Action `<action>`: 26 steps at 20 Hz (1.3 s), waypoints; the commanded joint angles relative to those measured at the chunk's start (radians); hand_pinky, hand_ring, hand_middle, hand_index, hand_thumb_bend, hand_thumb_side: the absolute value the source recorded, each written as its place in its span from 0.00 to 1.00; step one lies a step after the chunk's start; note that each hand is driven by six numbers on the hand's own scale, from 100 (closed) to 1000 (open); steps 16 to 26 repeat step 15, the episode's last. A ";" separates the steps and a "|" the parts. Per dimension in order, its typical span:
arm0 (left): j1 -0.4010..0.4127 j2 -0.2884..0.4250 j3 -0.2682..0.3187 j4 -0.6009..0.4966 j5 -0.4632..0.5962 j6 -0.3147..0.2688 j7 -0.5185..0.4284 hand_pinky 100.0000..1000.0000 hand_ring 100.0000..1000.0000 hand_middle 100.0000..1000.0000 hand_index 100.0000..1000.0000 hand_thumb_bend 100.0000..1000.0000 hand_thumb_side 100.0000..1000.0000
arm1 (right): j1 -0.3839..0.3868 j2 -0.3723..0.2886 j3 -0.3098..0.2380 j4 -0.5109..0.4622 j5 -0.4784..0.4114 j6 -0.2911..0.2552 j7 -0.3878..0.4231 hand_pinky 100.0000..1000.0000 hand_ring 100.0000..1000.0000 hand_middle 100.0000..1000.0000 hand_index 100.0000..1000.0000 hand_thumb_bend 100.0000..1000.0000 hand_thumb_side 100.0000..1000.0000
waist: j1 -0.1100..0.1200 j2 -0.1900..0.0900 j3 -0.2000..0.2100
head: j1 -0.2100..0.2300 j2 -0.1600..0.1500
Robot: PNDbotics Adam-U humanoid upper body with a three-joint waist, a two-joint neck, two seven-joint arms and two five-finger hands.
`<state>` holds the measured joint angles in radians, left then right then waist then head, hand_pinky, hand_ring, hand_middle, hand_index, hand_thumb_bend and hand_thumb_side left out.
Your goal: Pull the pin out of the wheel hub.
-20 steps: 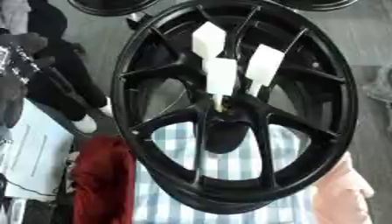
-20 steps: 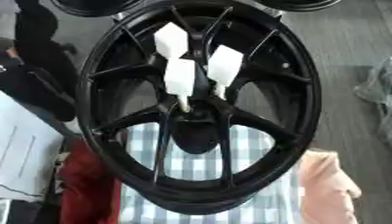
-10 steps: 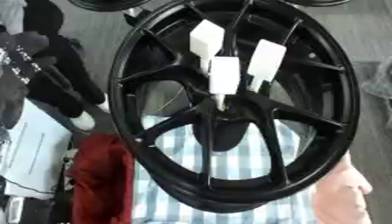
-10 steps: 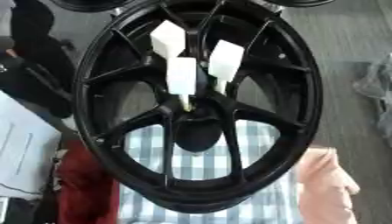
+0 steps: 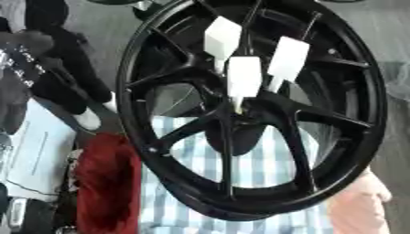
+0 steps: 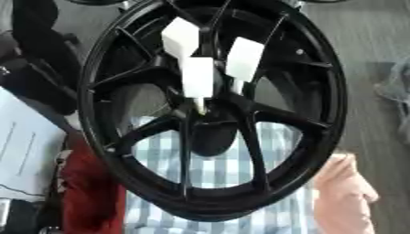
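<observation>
A black spoked wheel (image 5: 160, 151) fills both views and lies on a blue-and-white checked cloth. Its dark hub (image 5: 240, 119) sits in the middle. Three pins with white block-shaped heads stand together over the hub: one at the back (image 5: 222, 37), one on the right (image 5: 287, 58), and one in front (image 5: 244, 81). The front pin's thin yellowish tip (image 6: 198, 109) reaches down into the hub. My left hand shows at the left edge of the left eye view, and nothing touches the pins.
The checked cloth (image 5: 256, 169) shows through the spokes. A dark red cloth (image 5: 104, 183) lies at the wheel's lower left and a pink cloth (image 6: 344, 187) at its lower right. White sheets (image 5: 32, 151) and black bundled items (image 5: 48, 59) lie on the left. Grey surface (image 6: 376, 41) lies to the right.
The whole picture has shifted slightly, so the camera moved. The three pins stand over the hub as before, and no other hand has come into view.
</observation>
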<state>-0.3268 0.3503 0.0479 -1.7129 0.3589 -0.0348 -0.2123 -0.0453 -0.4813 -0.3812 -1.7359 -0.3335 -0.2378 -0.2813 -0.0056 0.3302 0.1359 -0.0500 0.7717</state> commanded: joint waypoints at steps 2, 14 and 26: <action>-0.018 0.011 0.001 -0.016 -0.005 0.000 -0.009 0.80 0.90 0.71 0.76 0.05 0.71 | -0.012 -0.022 -0.008 -0.005 -0.006 -0.002 -0.001 0.69 0.69 0.61 0.87 0.00 0.52 | 0.003 -0.010 -0.007 | 0.001 -0.010; -0.049 0.019 -0.005 -0.030 0.008 -0.016 -0.023 0.80 0.91 0.72 0.75 0.02 0.68 | -0.030 0.013 -0.021 -0.029 0.013 0.008 -0.023 0.69 0.68 0.60 0.86 0.00 0.53 | 0.018 0.009 -0.013 | -0.010 -0.048; -0.052 0.019 -0.005 -0.031 0.009 -0.018 -0.025 0.80 0.91 0.72 0.76 0.02 0.68 | -0.033 0.015 -0.022 -0.029 0.013 0.010 -0.024 0.69 0.68 0.60 0.86 0.00 0.53 | 0.019 0.010 -0.014 | -0.011 -0.051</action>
